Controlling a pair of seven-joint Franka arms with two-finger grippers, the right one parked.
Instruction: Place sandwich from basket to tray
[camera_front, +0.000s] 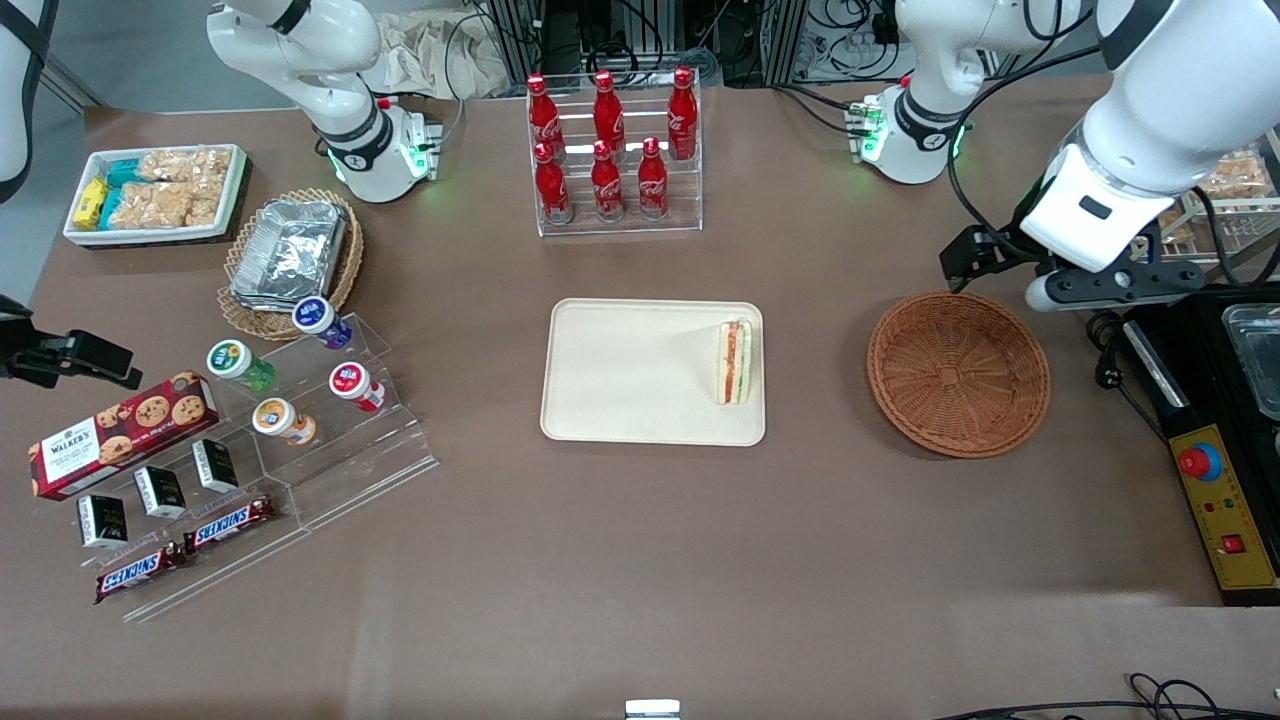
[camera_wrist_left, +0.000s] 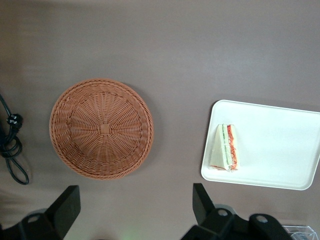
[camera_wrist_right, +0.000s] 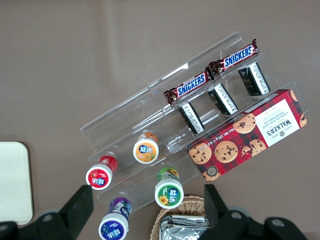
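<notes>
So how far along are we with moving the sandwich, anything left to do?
The move looks done: the sandwich lies on the tray, at the tray's end nearest the basket, which holds nothing. Nothing is in hand: the left arm's hand is open and hangs above the table beside the basket, clear of both. All that seems left is parking the arm.
</notes>
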